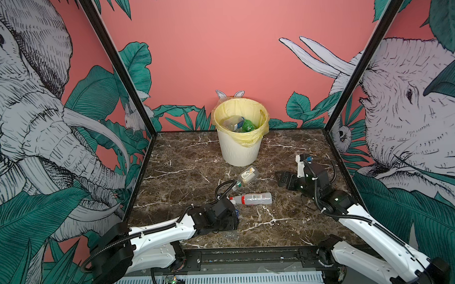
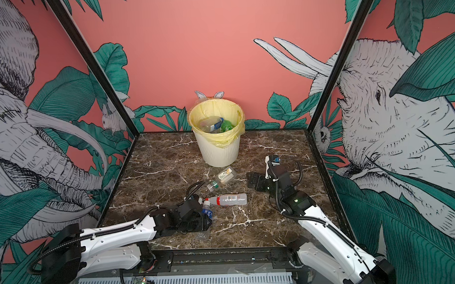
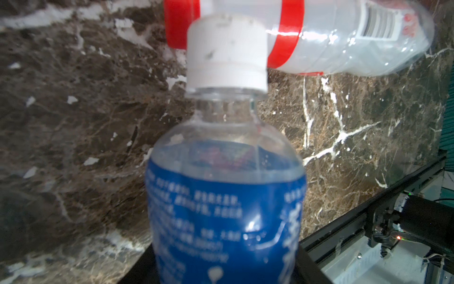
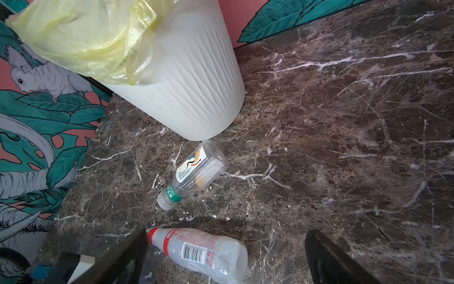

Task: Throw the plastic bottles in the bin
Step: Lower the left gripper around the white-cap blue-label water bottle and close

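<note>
The left tool [image 2: 205, 217] sat low over the front of the dark marble surface [image 1: 183, 162], its jaws drawn in against the sides of a blue-labelled bottle [image 3: 226, 196]. In the left wrist view, the clear, white-capped bottle filled the space between the dark fingers, and its label looked dented where they pressed. Its cap pointed toward the red cap of a second bottle [image 1: 252, 199], a clear one with a red band and a barcode. That bottle lay on its side just beyond the left tool; whether the two caps touched could not be told. Farther back, between that bottle and the bin [image 1: 238, 152], lay a small squarish bottle [image 1: 247, 177] with a green neck band and a pale label. It was also on its side, close to the bin's base. The bin stood upright at the rear middle of the surface, its yellow bag folded over the rim. Inside it were a clear bottle [image 1: 233, 123] with some blue on it and a green bottle [image 1: 248, 126]. The right tool [image 1: 283, 181] was to the right of the loose bottles, apart from them. Its jaws were spread wide and held nothing. The right wrist view showed its two dark fingers [image 4: 122, 258] far apart, with the red-capped bottle and the squarish bottle lying on the surface beyond them.
</note>
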Tool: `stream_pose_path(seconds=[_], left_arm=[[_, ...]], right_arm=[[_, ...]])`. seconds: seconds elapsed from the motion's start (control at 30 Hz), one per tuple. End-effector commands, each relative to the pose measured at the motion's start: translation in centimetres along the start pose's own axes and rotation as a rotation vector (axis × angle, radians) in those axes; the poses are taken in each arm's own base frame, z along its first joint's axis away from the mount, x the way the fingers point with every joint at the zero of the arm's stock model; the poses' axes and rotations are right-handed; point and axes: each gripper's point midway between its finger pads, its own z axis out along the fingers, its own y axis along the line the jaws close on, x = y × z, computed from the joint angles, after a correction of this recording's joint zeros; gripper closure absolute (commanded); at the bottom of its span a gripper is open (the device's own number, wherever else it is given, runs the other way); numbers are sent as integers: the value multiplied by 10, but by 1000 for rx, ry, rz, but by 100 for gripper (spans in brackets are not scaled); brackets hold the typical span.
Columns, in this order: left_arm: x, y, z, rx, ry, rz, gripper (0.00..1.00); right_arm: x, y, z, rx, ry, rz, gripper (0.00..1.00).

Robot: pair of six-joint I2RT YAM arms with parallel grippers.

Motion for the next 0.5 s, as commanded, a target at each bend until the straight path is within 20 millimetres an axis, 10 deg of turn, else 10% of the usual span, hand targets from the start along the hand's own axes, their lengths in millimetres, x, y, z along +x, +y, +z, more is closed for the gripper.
stream_pose_path(seconds=[0.0,0.47], left_arm=[[-3,-4,-2,35,-29,-18,41],[-29,-13,-30,88,-159,-16,41]], right_arm=[[-4,-1,2,1,-23,25,1],[2,-6,13,36,10,70,0]])
